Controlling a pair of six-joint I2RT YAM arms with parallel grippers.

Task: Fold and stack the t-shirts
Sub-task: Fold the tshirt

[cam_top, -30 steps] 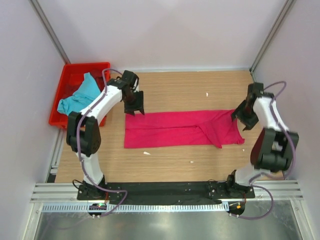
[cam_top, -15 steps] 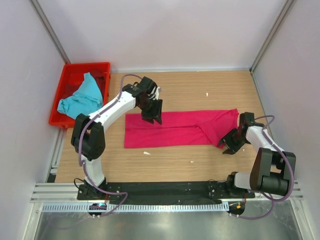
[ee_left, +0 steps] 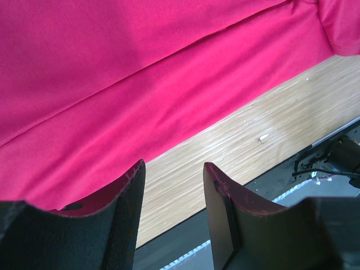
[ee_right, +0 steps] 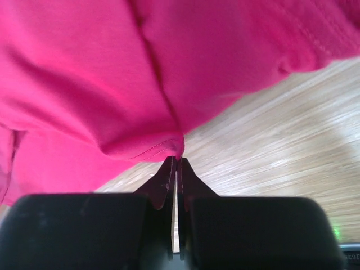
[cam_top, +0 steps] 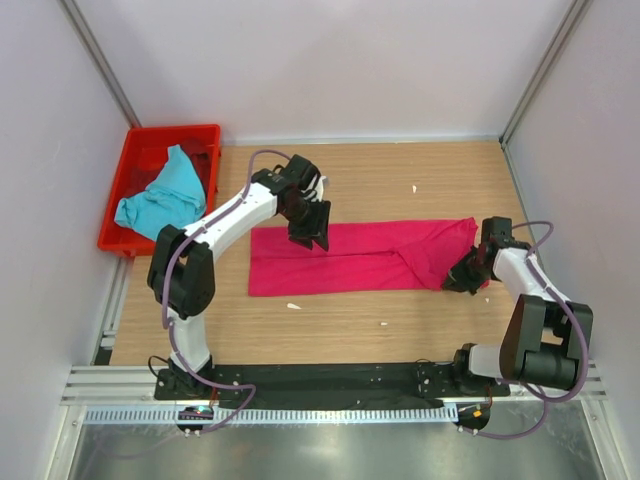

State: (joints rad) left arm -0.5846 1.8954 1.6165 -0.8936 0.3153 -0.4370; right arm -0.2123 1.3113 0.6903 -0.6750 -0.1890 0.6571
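The magenta t-shirt (cam_top: 350, 258) lies flat across the middle of the wooden worktop (cam_top: 370, 180). It is folded into a long band that runs from 9 o'clock to 3 o'clock, and its 3 o'clock end is bunched and creased where a sleeve overlaps the body. The turquoise t-shirt (cam_top: 155, 195) sits crumpled in the red crate (cam_top: 135, 140) at the worktop's 10 o'clock corner, well apart from the magenta one.

The left tool (cam_top: 310, 230) hangs over the band's 12 o'clock edge, toward its 9 o'clock end. In the left wrist view, the left tool (ee_left: 171, 197) has its two fingers (ee_left: 126, 225) spread wide apart with nothing between them. Below them are the magenta t-shirt (ee_left: 140, 84) and a strip of bare worktop (ee_left: 253, 135) carrying a small white scrap (ee_left: 262, 138).

The right tool (cam_top: 468, 276) is at the band's 3 o'clock end, low over its 6 o'clock corner. In the right wrist view, the right tool (ee_right: 175, 164) has its fingers pressed together, with only a thin slit between them. Their tips nip the stitched hem of the magenta t-shirt (ee_right: 140, 73), and the cloth gathers into a ridge leading down to that pinch. Bare worktop (ee_right: 270, 140) shows at 3 o'clock of the tips.
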